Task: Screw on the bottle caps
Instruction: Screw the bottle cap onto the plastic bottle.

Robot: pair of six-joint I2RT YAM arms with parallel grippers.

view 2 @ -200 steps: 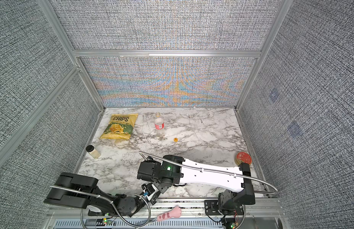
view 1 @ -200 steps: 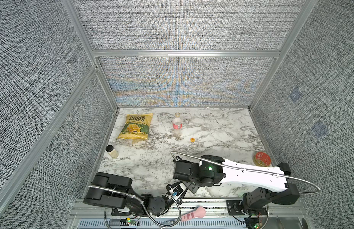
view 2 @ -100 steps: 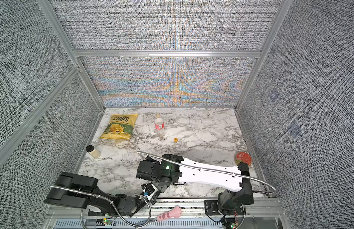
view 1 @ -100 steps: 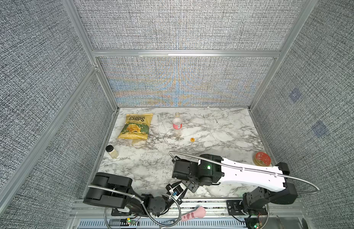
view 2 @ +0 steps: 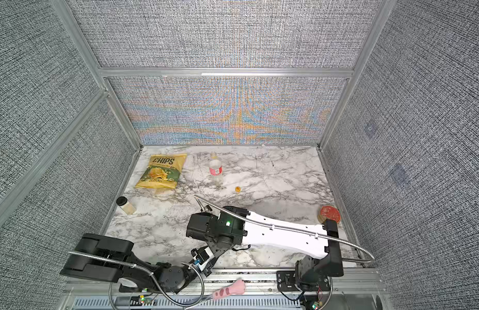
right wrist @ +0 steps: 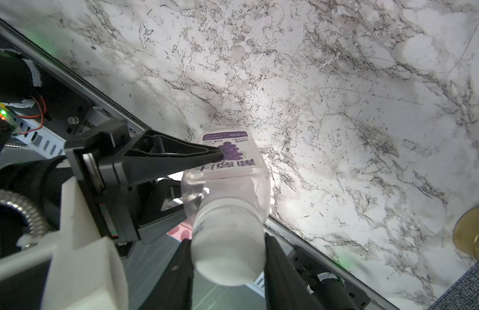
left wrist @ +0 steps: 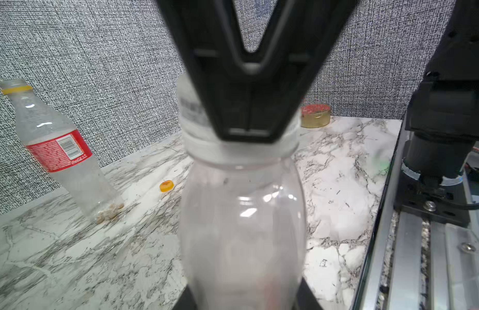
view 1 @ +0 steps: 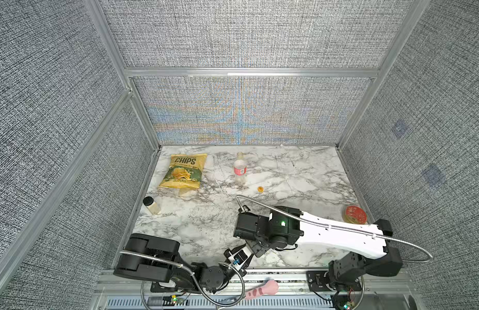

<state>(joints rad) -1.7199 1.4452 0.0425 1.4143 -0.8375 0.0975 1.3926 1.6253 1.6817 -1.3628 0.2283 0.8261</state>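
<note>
Around: jalapeño chips bag (view 1: 184,171) lies flat at the far left of the marble table (view 1: 300,171). Pink paw-shaped item (view 1: 262,288) on the frame in front of the table. Right arm (view 1: 340,236) lies across the near edge and hides the grip in both top views.

Left gripper (right wrist: 203,177) clenched on grape-juice bottle (left wrist: 243,214) at the near table edge. Right gripper (right wrist: 227,241) clamped on its white cap (left wrist: 191,112), which sits on the neck. Bottle wall see-through.

Coca-Cola bottle (view 1: 239,169) upright at far centre, uncapped, with tan bits at its base. Orange-yellow cap (view 1: 260,189) near it, apart.

Black-lidded jar (view 1: 151,205): pale beige fill. Red-lidded tub (view 1: 355,214): contents unclear.
</note>
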